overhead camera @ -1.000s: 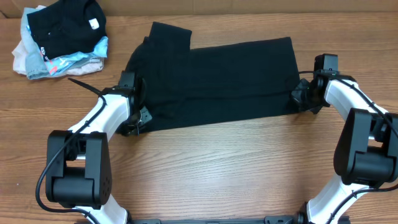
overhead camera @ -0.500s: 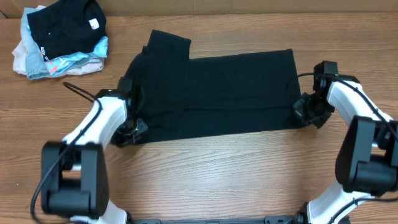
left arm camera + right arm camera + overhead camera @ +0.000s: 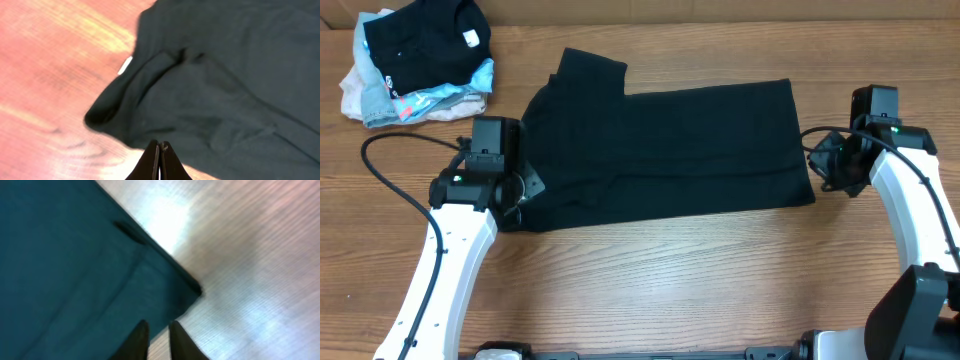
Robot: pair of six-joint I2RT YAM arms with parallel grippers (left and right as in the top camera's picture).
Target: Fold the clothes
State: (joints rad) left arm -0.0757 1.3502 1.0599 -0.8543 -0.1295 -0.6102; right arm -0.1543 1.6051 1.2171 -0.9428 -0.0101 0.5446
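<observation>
Overhead, the black T-shirt [image 3: 670,145] lies spread flat across the wooden table [image 3: 670,290]. The left gripper [image 3: 525,188] sits at its left edge, the right gripper [image 3: 817,162] just off its right edge. Left wrist: fingers pressed together over a rumpled edge. Right wrist: fingers slightly parted, gripping nothing, beside the shirt's corner.

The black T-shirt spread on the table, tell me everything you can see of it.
The black T-shirt lies flat on the wooden table, folded into a long band, one sleeve jutting at its upper left. Thin, matte fabric, rumpled at the left end, where a small pale label peeks out.
</observation>
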